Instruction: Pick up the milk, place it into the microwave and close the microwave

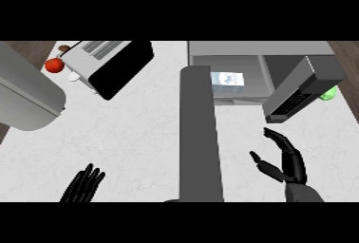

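I see the milk carton (227,79) already standing inside the microwave (231,59), whose door (202,133) hangs wide open, so only closing remains. My right hand (288,161) hovers beside the door, fingers relaxed and holding nothing; my left hand (82,186) rests well left of the door, fingers straight and holding nothing.

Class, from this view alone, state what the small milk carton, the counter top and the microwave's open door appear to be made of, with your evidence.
Small white milk carton: probably printed paperboard, boxy with blue markings. White counter top: looks like polished stone or laminate, with faint grey mottling. Dark grey microwave door: likely matte painted metal or plastic, flat and uniform with no shine.
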{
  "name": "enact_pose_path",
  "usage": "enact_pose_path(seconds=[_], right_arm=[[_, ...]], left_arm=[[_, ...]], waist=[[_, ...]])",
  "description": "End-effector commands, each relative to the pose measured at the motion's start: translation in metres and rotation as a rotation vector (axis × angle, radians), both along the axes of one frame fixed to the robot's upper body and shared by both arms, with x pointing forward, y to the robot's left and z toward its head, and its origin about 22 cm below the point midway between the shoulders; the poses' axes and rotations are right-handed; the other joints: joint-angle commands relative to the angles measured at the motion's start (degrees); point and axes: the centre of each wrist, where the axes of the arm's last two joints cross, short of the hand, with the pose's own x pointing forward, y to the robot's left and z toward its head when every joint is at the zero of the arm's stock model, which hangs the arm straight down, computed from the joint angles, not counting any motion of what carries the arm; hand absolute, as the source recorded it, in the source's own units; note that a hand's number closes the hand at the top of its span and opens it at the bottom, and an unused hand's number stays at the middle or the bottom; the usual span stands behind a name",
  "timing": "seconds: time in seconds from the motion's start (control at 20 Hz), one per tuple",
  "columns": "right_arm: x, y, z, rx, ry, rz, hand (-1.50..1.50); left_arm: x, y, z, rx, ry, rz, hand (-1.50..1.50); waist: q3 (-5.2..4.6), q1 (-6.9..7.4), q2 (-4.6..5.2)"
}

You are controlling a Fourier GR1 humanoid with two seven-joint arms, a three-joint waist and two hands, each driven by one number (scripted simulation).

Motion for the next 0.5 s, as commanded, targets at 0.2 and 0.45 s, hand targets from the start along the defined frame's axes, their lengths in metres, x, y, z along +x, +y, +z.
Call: enact_pose_path(seconds=[0.2,0.45], right_arm=[[-0.052,-0.058,0.004,0.037,-0.036,-0.051,-1.5],[-0.062,-0.083,0.017,0.088,-0.077,-0.098,-1.5]], left_arm=[[0.026,-0.031,-0.022,0.145,-0.015,-0.167,1.5],[0.047,-0.085,-0.025,0.162,-0.035,-0.224,1.5]], waist=[[-0.07,-0.28,-0.08],[-0.03,-0.04,0.04]])
